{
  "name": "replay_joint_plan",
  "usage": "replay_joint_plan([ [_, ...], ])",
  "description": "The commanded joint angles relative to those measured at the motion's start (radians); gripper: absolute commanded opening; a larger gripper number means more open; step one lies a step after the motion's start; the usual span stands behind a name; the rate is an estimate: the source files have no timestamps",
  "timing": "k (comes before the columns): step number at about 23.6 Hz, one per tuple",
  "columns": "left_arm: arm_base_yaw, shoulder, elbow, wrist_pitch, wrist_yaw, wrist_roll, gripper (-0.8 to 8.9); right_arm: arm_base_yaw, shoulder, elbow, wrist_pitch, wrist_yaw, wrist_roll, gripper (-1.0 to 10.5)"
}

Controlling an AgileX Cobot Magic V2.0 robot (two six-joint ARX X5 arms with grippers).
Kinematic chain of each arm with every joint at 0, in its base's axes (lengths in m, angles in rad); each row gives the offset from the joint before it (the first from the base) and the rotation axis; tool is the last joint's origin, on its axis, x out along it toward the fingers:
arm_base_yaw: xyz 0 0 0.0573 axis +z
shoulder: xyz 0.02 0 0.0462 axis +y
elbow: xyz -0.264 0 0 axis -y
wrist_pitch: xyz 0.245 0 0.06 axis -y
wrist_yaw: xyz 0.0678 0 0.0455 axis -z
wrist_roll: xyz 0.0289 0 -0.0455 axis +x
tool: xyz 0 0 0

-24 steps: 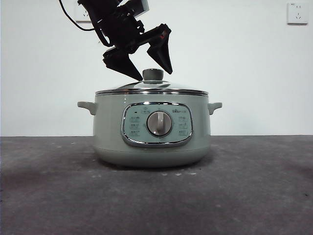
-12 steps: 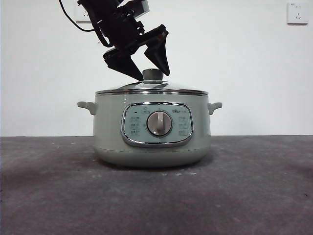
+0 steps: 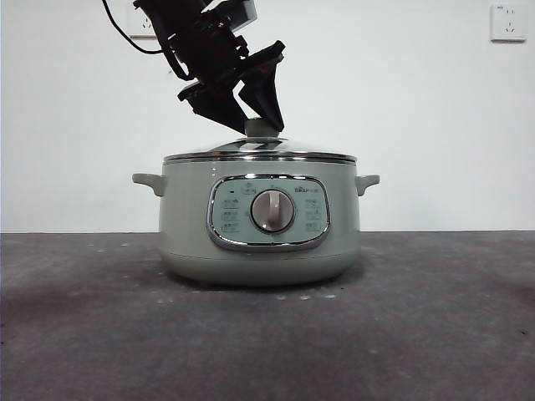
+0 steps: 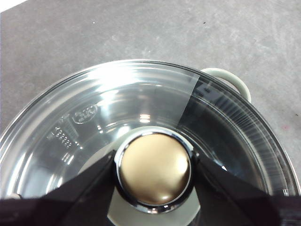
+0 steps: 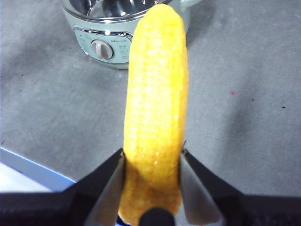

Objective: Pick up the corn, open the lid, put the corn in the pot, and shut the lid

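The sage-green pot (image 3: 188,217) stands mid-table with the glass lid (image 3: 292,151) on it. My left gripper (image 3: 256,124) comes down from the upper left, and its jaws are shut on the lid's knob (image 3: 262,128). In the left wrist view the jaws press both sides of the knob (image 4: 154,168), with the lid (image 4: 117,103) still seated. My right gripper (image 5: 153,165) is shut on the yellow corn (image 5: 157,94) and holds it high above the table, off to one side of the pot (image 5: 117,47). This gripper is out of the front view.
The grey table (image 3: 435,334) stretches around the pot. A white wall with a socket (image 3: 509,22) stands behind. One pot handle (image 4: 230,80) shows in the left wrist view. A pale blue edge (image 5: 33,169) lies beyond the table below the corn.
The left gripper's jaws have closed in from both sides onto the lid's knob. The pot and lid have not moved.
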Motion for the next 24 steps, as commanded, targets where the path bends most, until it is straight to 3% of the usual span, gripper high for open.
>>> replay_joint_plan([
  [1,-0.005,0.017,0.001,0.010,0.005,0.000,-0.09,0.001,-0.002,0.003,0.004,0.004,0.007,-0.2],
  [19,0.024,-0.152,0.005,0.037,0.005,0.000,-0.08,0.001,-0.001,0.003,0.025,0.003,0.006,-0.2],
  [24,0.053,-0.307,0.005,0.010,-0.003,0.000,-0.08,0.001,0.046,0.003,0.169,-0.006,-0.062,-0.2],
])
